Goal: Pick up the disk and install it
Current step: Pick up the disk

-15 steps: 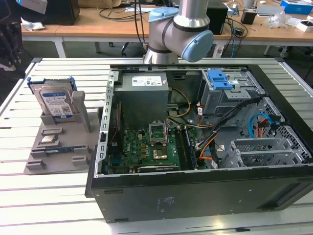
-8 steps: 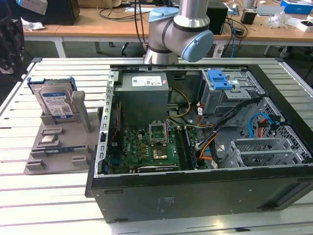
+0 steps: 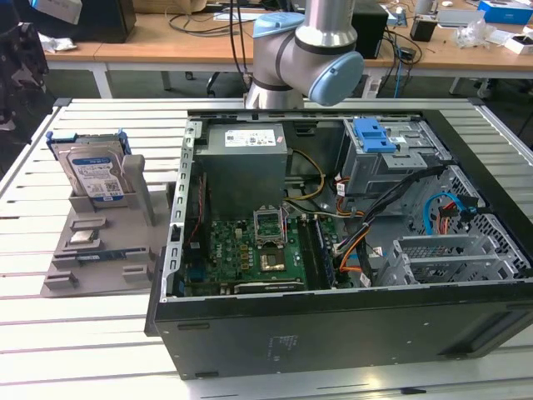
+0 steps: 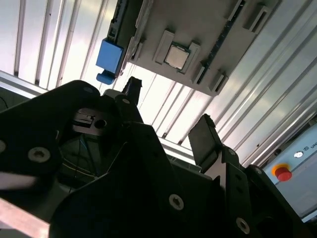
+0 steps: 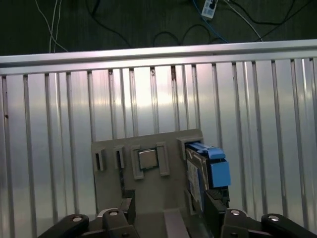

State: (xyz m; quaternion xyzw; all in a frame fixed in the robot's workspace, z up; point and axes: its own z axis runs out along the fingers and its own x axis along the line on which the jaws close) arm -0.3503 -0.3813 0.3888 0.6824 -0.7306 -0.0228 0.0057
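The arm (image 3: 304,50) is a fat shiny grey tube with round light-blue caps (image 3: 335,77) on its joints. The tool (image 4: 168,104) is black, made of flat chunky pieces, with small round silver screws (image 4: 176,201) in it.

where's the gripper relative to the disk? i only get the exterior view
Observer: In the first wrist view the gripper hangs over the gray holder, one finger close beside the disk.
Operator: open or shut
Observer: Open: in the second wrist view its fingers stand apart with nothing between them.
Operator: anything else off the table
Observer: In the second wrist view a red button sits on a pale box beyond the table's edge.
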